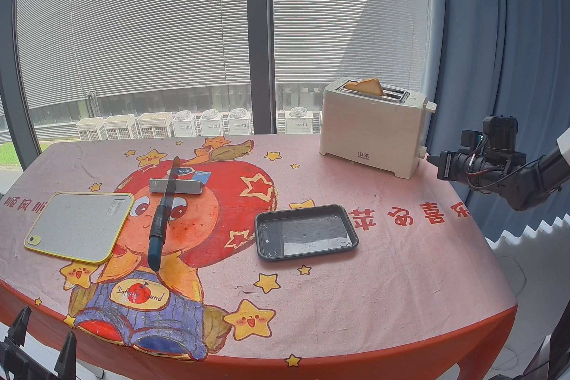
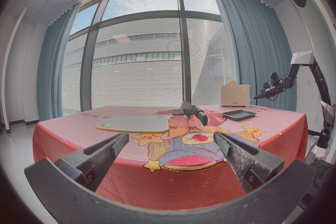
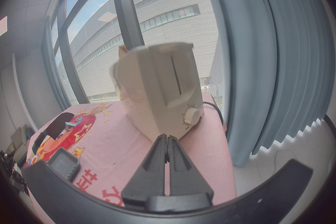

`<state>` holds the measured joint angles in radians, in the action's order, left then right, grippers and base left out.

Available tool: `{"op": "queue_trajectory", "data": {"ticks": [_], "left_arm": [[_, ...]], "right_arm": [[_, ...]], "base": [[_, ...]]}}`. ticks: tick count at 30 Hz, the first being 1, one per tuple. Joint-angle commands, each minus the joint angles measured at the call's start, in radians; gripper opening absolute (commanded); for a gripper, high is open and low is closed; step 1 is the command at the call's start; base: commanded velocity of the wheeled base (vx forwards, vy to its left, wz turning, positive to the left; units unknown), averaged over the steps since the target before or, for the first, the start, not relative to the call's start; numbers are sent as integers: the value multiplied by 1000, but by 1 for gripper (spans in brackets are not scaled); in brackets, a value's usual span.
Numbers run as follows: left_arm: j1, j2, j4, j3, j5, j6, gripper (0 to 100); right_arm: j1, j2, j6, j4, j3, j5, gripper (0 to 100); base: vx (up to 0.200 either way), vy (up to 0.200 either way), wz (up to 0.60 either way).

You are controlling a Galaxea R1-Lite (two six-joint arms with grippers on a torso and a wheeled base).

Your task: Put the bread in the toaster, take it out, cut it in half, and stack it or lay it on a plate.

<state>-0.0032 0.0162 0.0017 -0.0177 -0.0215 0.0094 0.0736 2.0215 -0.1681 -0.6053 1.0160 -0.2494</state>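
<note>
A cream toaster (image 1: pixel 373 129) stands at the table's back right with a slice of bread (image 1: pixel 366 86) poking up from its slot. The dark plate (image 1: pixel 305 231) lies in the middle of the table. A knife (image 1: pixel 162 214) with a blue handle rests on a small grey block (image 1: pixel 176 186), right of the cutting board (image 1: pixel 80 225). My right gripper (image 3: pixel 167 142) hovers shut and empty just right of the toaster (image 3: pixel 159 90), level with its lever side. My left gripper (image 2: pixel 171 149) hangs open just off the table's front left edge, facing the board (image 2: pixel 134 123).
A pink cartoon tablecloth (image 1: pixel 380 274) covers the rectangular table. Blue curtains (image 1: pixel 504 31) hang close behind the right arm. Windows and a dark frame post (image 1: pixel 259 31) stand behind the table. Open tabletop lies in front of the plate.
</note>
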Motion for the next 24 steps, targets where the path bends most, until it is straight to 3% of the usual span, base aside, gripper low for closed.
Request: {"op": "queue_trajectory", "data": {"ticks": [1,12,15,17,21,24], "left_arm": [[0,-16,0,18,0,0,100],[0,-16,0,18,0,0,100],[0,-16,0,18,0,0,100],[0,-16,0,18,0,0,100],[0,-16,0,18,0,0,100],[0,-16,0,18,0,0,100]], "right_arm": [[12,-119,4,-1,-57,-1,0],[-15,-256,9,-11,-88,-14,0],[-31,-270,7,-16,-80,-28,0],[-44,-271,-2,-39,-69,-65,0],[-51,-253,-7,-83,-54,-68,0],[-49,-165,-53,-152,-16,-76,0]], "base": [[0,0,0],[0,0,0],[0,0,0],[0,0,0],[0,0,0],[0,0,0]]}}
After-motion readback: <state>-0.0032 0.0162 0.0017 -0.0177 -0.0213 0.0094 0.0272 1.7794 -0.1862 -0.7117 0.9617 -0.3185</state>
